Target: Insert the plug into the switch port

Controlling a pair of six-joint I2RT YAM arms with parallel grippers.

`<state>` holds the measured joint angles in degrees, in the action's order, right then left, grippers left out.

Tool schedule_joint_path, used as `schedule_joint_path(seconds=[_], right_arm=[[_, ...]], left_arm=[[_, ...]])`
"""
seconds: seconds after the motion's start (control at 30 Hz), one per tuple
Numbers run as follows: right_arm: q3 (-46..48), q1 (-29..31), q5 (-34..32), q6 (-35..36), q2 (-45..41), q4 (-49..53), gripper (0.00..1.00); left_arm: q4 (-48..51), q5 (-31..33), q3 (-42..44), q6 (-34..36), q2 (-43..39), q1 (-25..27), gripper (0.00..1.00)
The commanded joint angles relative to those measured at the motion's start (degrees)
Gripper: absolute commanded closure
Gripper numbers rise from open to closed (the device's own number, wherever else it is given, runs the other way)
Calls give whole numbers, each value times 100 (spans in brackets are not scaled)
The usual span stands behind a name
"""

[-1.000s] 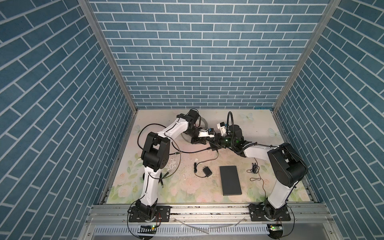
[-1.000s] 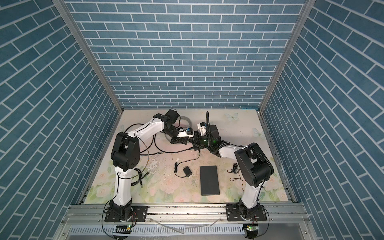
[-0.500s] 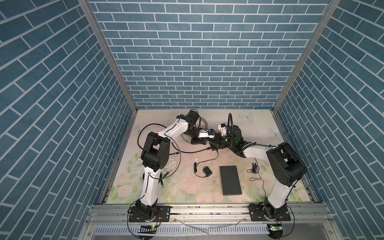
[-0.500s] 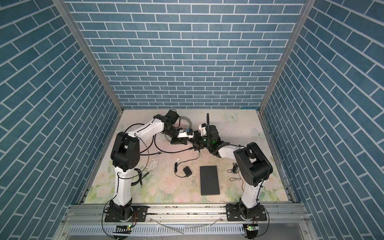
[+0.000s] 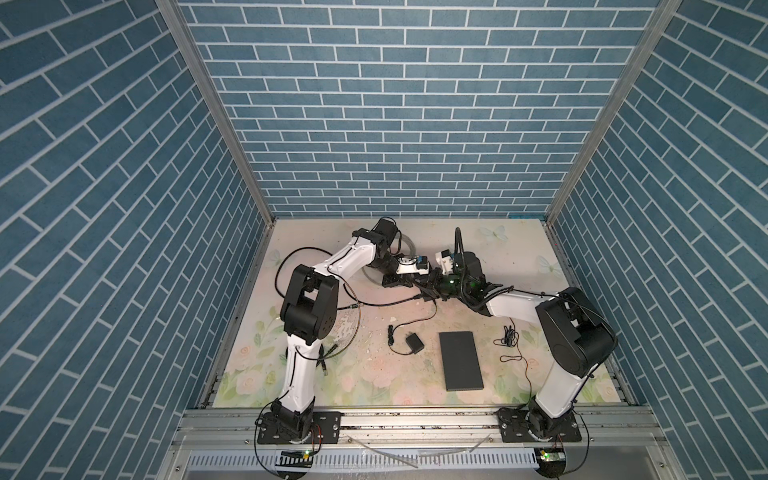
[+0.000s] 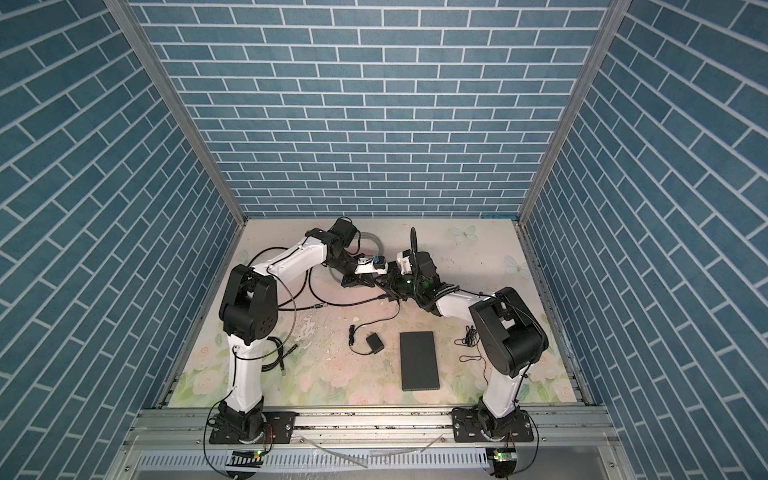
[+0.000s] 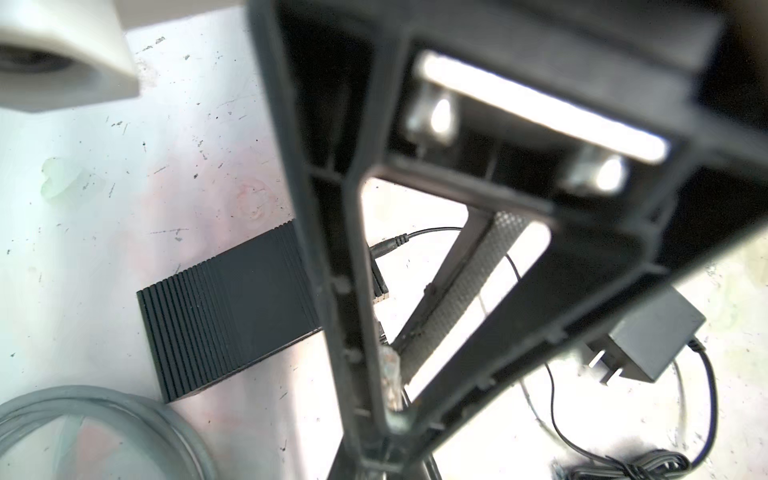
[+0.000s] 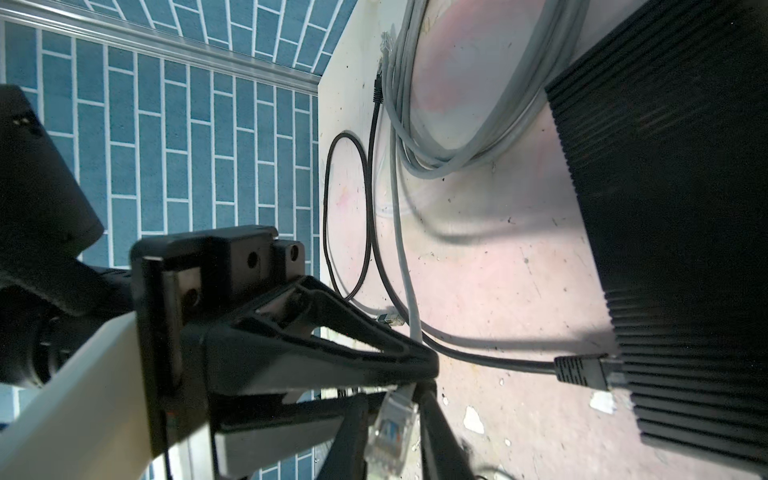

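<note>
The clear plug (image 8: 390, 428) ends a grey cable (image 8: 405, 257). My left gripper (image 7: 392, 428) is shut on that cable just behind the plug (image 7: 390, 374). My right gripper (image 8: 392, 399) has one finger on each side of the plug and is closing on it. The switch (image 8: 673, 232) is a black ribbed box lying close beside both grippers, with its port end (image 7: 380, 286) near the fingertips. In both top views the left gripper (image 5: 409, 283) and the right gripper (image 5: 437, 287) meet at the back middle of the table and cover most of the switch.
A black cable (image 8: 582, 370) is plugged into the switch. The grey cable's coil (image 8: 457, 124) lies behind it. A power adapter (image 5: 414, 344) and a flat black box (image 5: 461, 359) lie nearer the front. A thin cable bundle (image 5: 509, 334) lies to the right.
Both arms stay in place in the top views. The right jaws have drawn closer together around the plug.
</note>
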<state>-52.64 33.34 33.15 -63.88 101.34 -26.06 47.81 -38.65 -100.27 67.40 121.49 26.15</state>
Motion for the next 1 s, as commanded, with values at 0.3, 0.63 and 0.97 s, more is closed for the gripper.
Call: schedule_joint_path(seconds=[0.3,0.63,0.97], right_arm=[[-114,26,-86,307,-142,393,94],[216,-47,-47,3108,-601,610,97],[992,-47,-64,5101,-672,-805,98]], left_arm=[[-109,59,151,-191,-218,-28,82],[-578,-384,418,-325,-420,-345,66],[248,-1269,-106,-76,-333,-463,58]])
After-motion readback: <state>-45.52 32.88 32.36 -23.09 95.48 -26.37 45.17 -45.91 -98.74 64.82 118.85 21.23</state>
